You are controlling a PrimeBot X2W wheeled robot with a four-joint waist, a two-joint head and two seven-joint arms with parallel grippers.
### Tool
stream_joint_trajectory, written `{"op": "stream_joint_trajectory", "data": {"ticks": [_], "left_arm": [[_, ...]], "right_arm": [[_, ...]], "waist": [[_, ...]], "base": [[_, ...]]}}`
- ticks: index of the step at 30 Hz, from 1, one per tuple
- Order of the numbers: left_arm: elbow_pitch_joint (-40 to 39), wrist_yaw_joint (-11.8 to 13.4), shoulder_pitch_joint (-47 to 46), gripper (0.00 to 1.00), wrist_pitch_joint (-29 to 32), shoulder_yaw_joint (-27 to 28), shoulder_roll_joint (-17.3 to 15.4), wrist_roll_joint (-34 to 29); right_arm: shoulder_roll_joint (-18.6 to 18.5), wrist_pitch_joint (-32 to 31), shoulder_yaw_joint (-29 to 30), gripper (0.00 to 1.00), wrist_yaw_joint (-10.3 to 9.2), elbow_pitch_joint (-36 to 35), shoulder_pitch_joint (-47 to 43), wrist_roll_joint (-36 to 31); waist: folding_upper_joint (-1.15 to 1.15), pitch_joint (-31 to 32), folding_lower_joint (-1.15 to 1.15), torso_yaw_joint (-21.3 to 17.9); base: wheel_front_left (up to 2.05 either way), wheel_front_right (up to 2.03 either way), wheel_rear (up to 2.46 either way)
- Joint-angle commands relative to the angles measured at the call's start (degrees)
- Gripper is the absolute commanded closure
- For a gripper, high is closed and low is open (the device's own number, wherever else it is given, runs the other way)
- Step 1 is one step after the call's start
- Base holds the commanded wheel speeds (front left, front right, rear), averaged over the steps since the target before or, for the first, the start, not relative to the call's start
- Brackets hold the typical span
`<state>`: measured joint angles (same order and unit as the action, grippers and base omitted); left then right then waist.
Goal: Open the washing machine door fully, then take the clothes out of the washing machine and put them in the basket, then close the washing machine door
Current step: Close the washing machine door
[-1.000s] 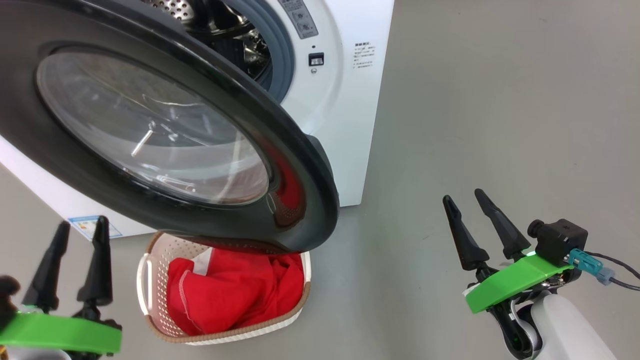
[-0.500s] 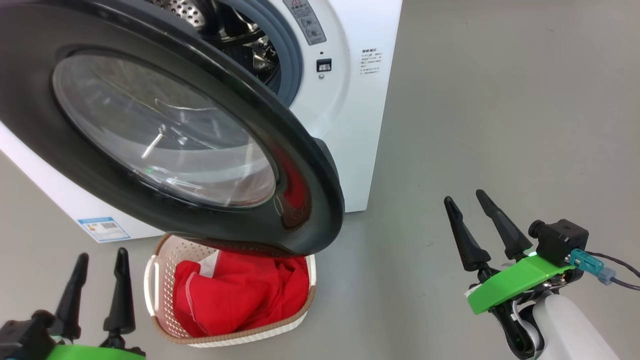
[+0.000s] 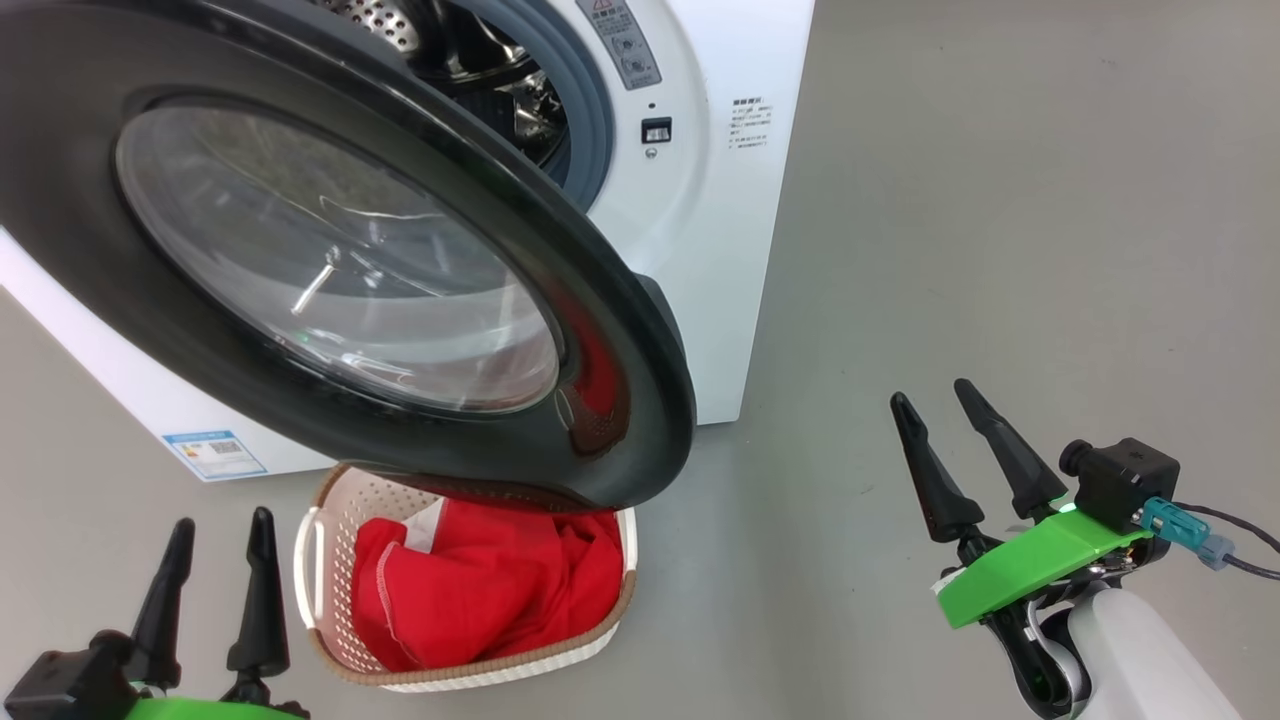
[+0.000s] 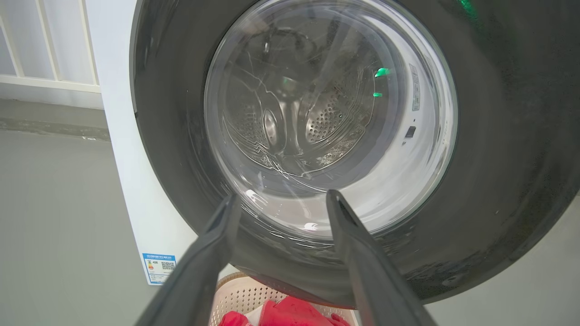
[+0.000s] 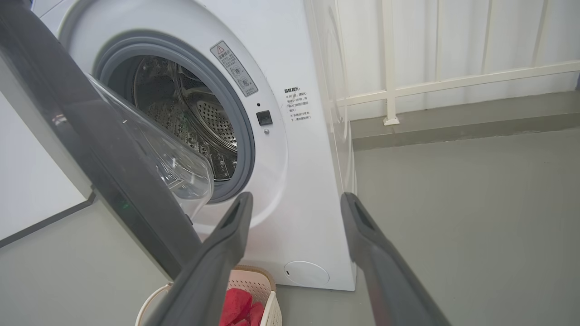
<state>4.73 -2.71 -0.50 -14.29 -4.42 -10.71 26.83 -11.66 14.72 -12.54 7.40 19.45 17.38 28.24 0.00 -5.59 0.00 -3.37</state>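
Observation:
The washing machine door (image 3: 620,400), round and glossy black with a clear glass bowl, stands swung out from the white washing machine (image 3: 720,250); its steel drum (image 5: 199,122) looks bare. Red clothes (image 3: 490,590) lie in the cream basket (image 3: 320,590) on the floor under the door's lower edge. My left gripper (image 3: 220,535) hangs open left of the basket, its fingers (image 4: 213,244) pointing at the door's glass (image 4: 326,113). My right gripper (image 3: 935,400) is open over the floor, well right of the door, with nothing between its fingers (image 5: 362,235).
Grey floor (image 3: 1000,200) stretches to the right of the machine. A blue sticker (image 3: 215,452) marks the machine's lower left corner. A white railing (image 5: 453,81) and a low kerb run behind the machine.
The head camera has shifted, sliding the scene right and down. My left gripper has moved down and to the right, toward the bottom edge. The right gripper, door and basket stay put.

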Motion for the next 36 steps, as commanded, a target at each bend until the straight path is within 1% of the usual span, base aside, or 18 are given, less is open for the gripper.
{"op": "stream_joint_trajectory", "data": {"ticks": [1,28,29,30,31,32,33,34,36], "left_arm": [[-1.0,0.1,-1.0,0.0,-0.6,2.4,-0.8,-0.5],[-1.0,-1.0,-1.0,0.0,-0.7,3.6,0.5,-2.3],[-1.0,-1.0,-1.0,0.0,-0.7,3.6,0.6,-2.4],[-0.9,-1.0,-1.0,0.0,-0.7,3.6,0.6,-2.4],[-0.9,-1.0,-1.0,0.0,-0.7,3.6,0.7,-2.4],[-0.9,-1.1,-1.1,0.0,-0.7,3.5,0.7,-2.4],[-0.9,-1.1,-1.1,0.0,-0.7,3.5,0.8,-2.4],[-0.9,-1.1,-1.1,0.0,-0.7,3.5,0.8,-2.4],[-0.8,-1.2,-1.1,0.0,-0.7,3.5,1.0,-2.4]], "right_arm": [[-0.3,0.3,-1.2,0.0,0.09,-1.3,-0.1,0.2],[-0.4,0.3,-1.3,0.0,0.09,-1.7,-0.2,0.3],[-0.3,0.3,-1.3,0.07,0.09,-1.7,-0.2,0.3],[-0.3,0.3,-1.2,0.25,0.09,-1.8,-0.3,0.3],[-0.3,0.3,-1.3,0.53,0.09,-1.9,-0.3,0.3],[-0.4,0.3,-1.3,0.67,0.09,-2.1,-0.3,0.3],[-0.4,0.3,-1.3,0.77,0.09,-2.2,-0.3,0.3],[-0.4,0.3,-1.3,1.0,0.09,-2.3,-0.2,0.2],[-0.5,0.3,-1.1,1.0,0.09,-2.7,0.0,0.3]], "waist": [[0.0,0.0,0.0,0.1],[0.0,0.1,0.0,0.6],[0.0,0.1,0.0,0.7],[0.0,0.1,0.0,0.7],[0.0,0.1,0.0,0.7],[0.0,0.0,0.0,0.8],[0.0,0.0,0.0,0.9],[0.0,0.0,0.0,1.0],[0.0,0.0,0.0,1.1]], "base": [[0.0,0.0,0.0],[0.0,0.0,0.0],[0.0,0.0,0.0],[0.0,0.0,0.0],[0.0,0.0,0.0],[0.0,0.0,0.0],[0.0,0.0,0.0],[0.0,0.0,0.0],[0.0,0.0,0.0]]}}
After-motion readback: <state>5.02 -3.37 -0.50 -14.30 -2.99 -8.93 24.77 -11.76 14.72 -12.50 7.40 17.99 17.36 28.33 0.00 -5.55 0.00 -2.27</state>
